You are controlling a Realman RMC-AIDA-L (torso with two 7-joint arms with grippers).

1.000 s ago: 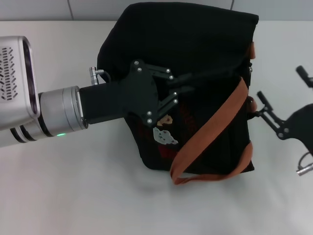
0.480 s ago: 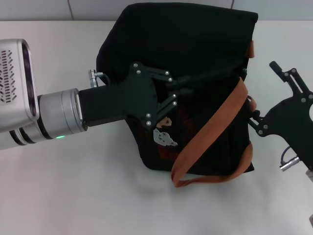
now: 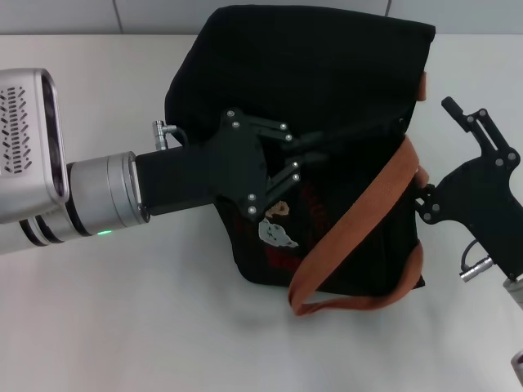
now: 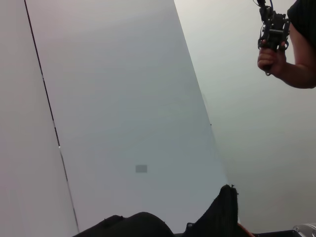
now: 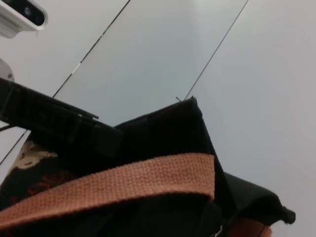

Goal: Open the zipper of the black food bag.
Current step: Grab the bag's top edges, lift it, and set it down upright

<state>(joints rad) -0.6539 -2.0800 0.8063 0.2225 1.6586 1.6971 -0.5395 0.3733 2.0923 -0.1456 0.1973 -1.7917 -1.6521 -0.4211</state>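
Observation:
The black food bag [image 3: 310,73] lies on its side in the middle of the white table [image 3: 122,327], with its orange-brown straps [image 3: 359,212] and bear pictures [image 3: 276,233] facing me. My left gripper [image 3: 317,147] reaches in from the left, its fingers drawn together on a raised fold of the bag's fabric. My right gripper [image 3: 435,149] stands open at the bag's right end, its lower finger touching the bag by the strap end. The zipper is black on black and I cannot pick it out. The right wrist view shows a bag corner [image 5: 187,123] and a strap [image 5: 123,185].
Bare white table surrounds the bag, with a grey wall edge [image 3: 82,16] behind it. In the left wrist view a person's hand [image 4: 276,54] holds a small device high up, far from the bag top [image 4: 138,224].
My right gripper has swung in from the table's right edge and up to the bag's right end. The left gripper has stayed on the fold, shifting only slightly.

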